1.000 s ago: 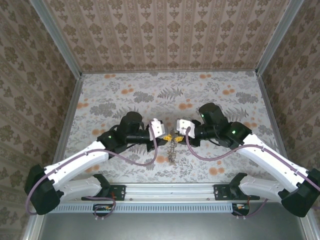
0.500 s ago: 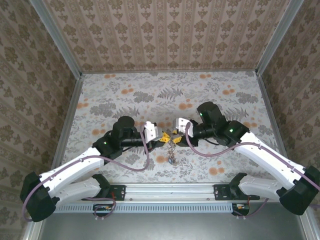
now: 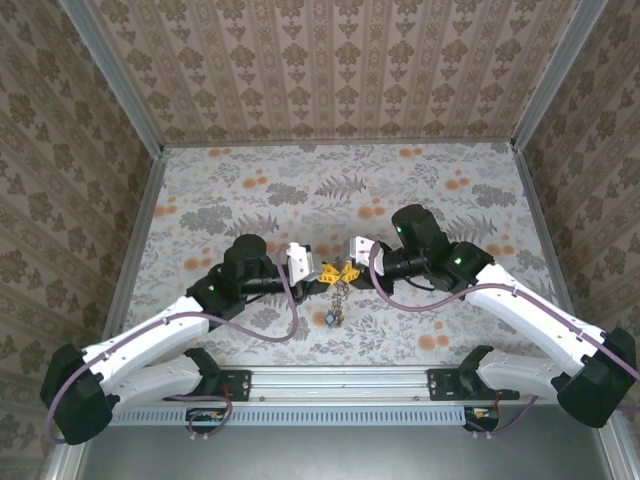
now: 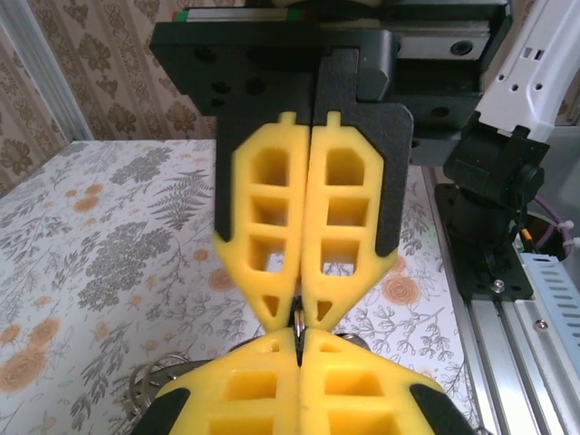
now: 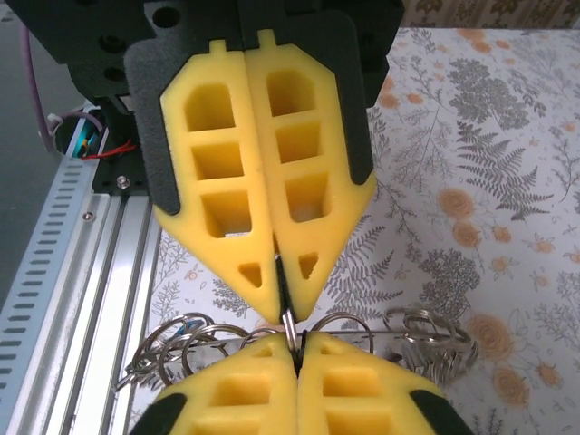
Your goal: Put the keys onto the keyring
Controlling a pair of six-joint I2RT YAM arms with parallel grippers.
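My two grippers meet tip to tip above the middle of the table. The left gripper (image 3: 328, 273) (image 4: 298, 333) is shut on the key (image 5: 288, 319). Its dark head sits between the yellow fingers and its thin metal blade (image 4: 298, 319) pokes toward the right gripper. The right gripper (image 3: 350, 268) (image 5: 296, 340) is shut where the blade ends and the keyring's wire crosses. The keyring (image 3: 336, 300) (image 5: 426, 333), strung with several small rings, hangs below both tips. A blue clip (image 3: 330, 318) sits at its low end. How key and ring interlock is hidden by the fingers.
The floral table (image 3: 250, 190) is walled on three sides by patterned panels (image 3: 330, 70). An aluminium rail (image 3: 340, 380) with the arm bases runs along the near edge. Both forearms and their purple cables (image 3: 290, 325) lie low over the near half.
The right gripper's jaws have closed after standing slightly apart. The right gripper has drifted a little left, and the hanging keyring has swung with it.
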